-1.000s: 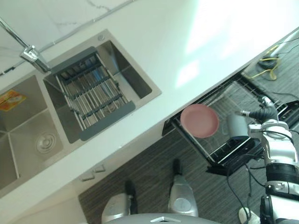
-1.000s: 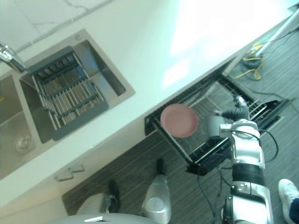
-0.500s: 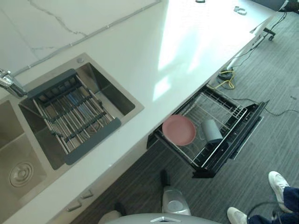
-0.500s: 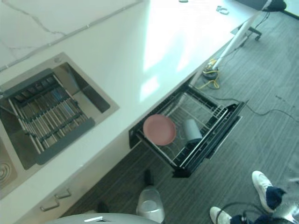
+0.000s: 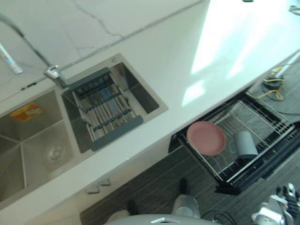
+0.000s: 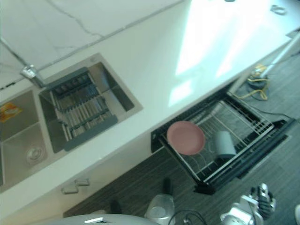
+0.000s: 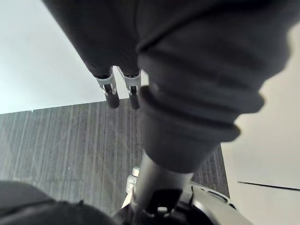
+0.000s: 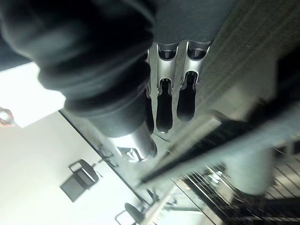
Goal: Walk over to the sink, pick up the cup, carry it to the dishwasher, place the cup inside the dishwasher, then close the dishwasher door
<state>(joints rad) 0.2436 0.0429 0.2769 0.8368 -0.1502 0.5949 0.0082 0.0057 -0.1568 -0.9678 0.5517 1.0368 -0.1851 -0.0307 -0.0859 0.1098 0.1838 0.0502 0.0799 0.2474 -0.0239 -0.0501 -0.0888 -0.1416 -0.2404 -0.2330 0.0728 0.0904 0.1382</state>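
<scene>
1. Change: a second ago my right robot hand (image 6: 261, 198) was at the cup (image 5: 245, 144) in the dishwasher rack (image 5: 265, 116). It now shows low at the right, well apart from the rack and clear of it.
2. The whole view has also shifted between pictures. I put that down to my head moving; the sink (image 5: 29, 151) and counter (image 5: 187, 56) have not moved.
3. Cup position: it lies on its side in the pulled-out rack, just beside the pink plate (image 5: 206, 138). Nothing touches it.
4. Finding: the placing step appears done. The sink basins hold no cup, only a strainer basket (image 5: 104, 108).
5. Right robot hand, wrist view: fingers (image 8: 164, 107) extend straight, spread loose. They hold nothing and touch nothing; the rack wires show beyond them.
6. Left robot hand (image 7: 112, 93): its fingertips hang relaxed over the floor, empty and idle.
7. Outstanding: the door (image 5: 275, 155) stands fully out. In my judgement, closing it is the only step left.
8. Requirement for that step: a flat push on the dark front edge, with my fingers kept off the rack wires.
9. Risk: the cup lies loose and could roll against the plate if the push is abrupt.
</scene>
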